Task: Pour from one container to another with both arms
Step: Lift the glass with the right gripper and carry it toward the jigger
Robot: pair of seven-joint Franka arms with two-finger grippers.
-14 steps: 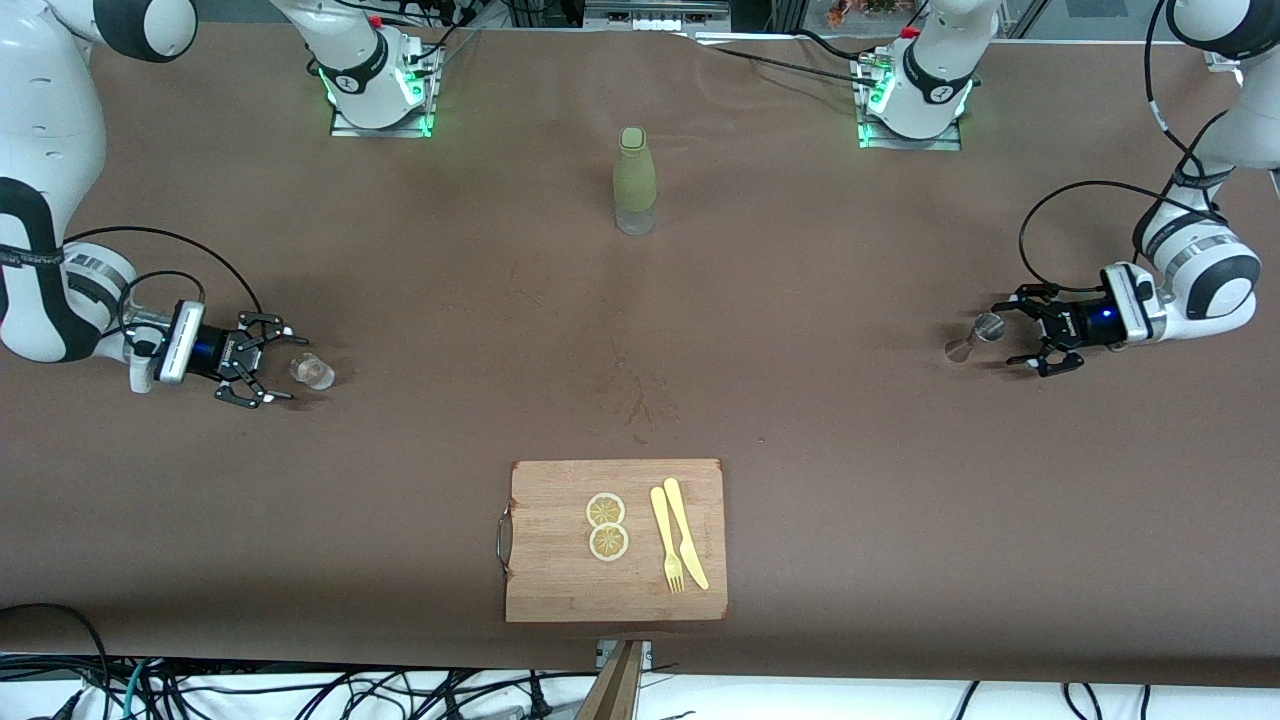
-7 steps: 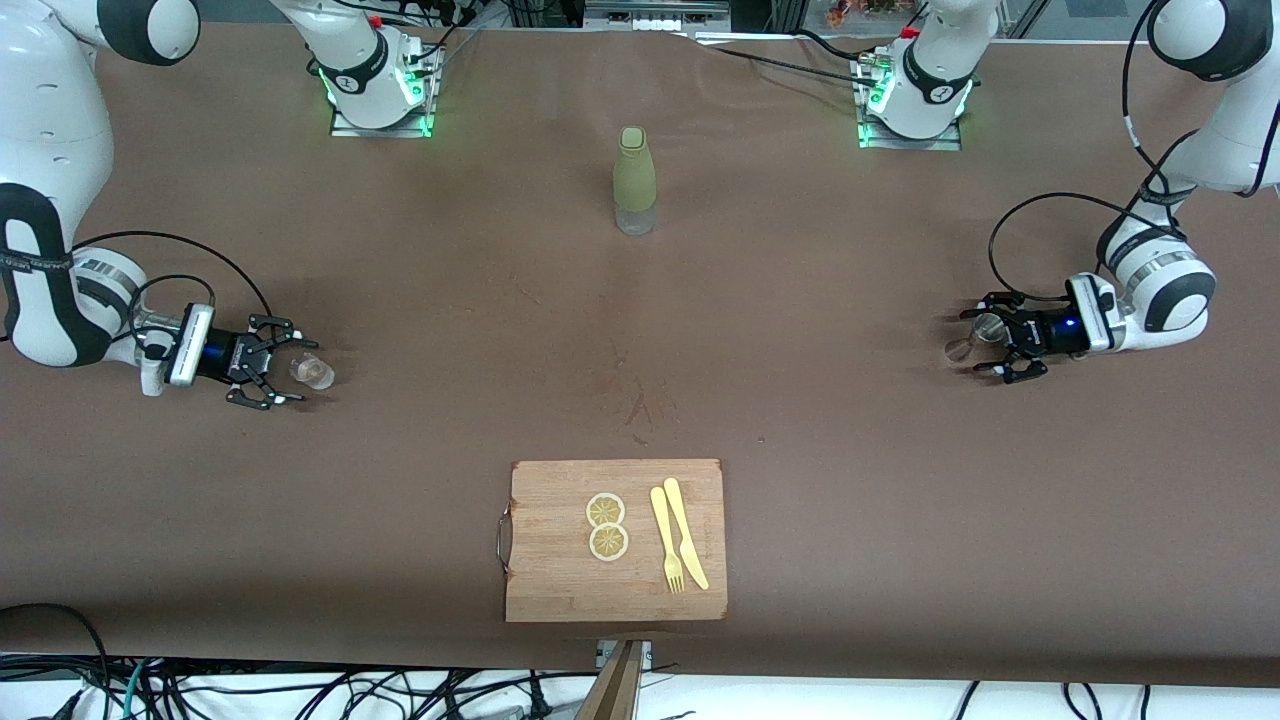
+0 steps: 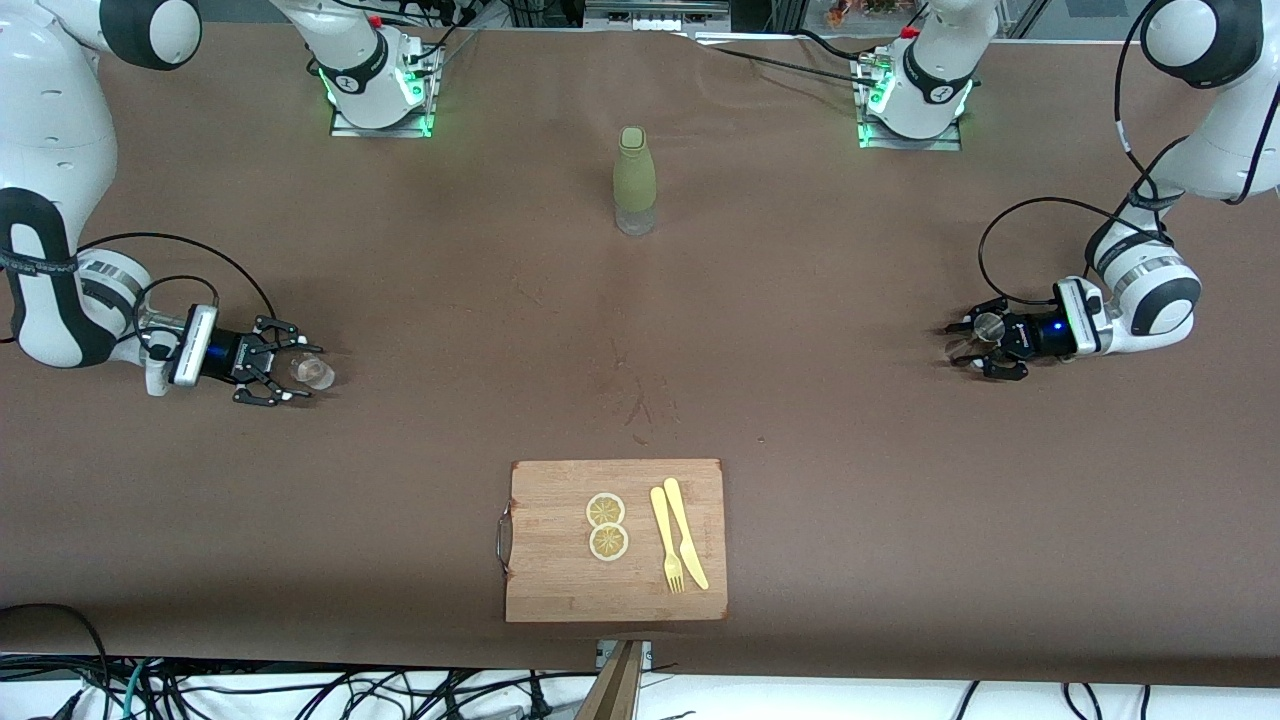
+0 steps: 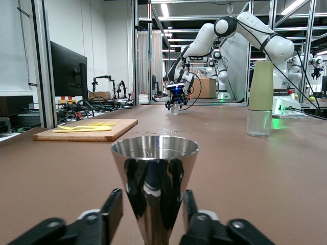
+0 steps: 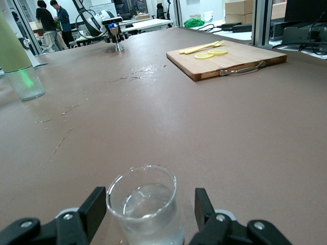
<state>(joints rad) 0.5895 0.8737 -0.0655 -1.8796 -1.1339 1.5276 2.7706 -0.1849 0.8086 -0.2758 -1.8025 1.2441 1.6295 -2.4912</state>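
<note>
Left hand (image 4: 152,214) closing around steel jigger (image 4: 155,178), right hand (image 5: 145,214) spread around glass cup (image 5: 144,204) – not touching, both standing on table (image 3: 800,400)

Jigger (image 4: 155,186): polished steel, mirror-glossy. Cup (image 5: 144,204): clear smooth glass. Table (image 3: 860,470): matt brown covering, faintly scuffed. Cutting board (image 3: 560,570): wood, visible grain, metal handle. Bottle (image 3: 634,170): matt olive sleeve over a clear base.

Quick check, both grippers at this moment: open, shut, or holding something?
Left gripper: fingers around the steel jigger on the table, nearly touching its waist; grip cannot be told.
Right gripper: open, fingers either side of the glass cup, clear gaps.
</note>
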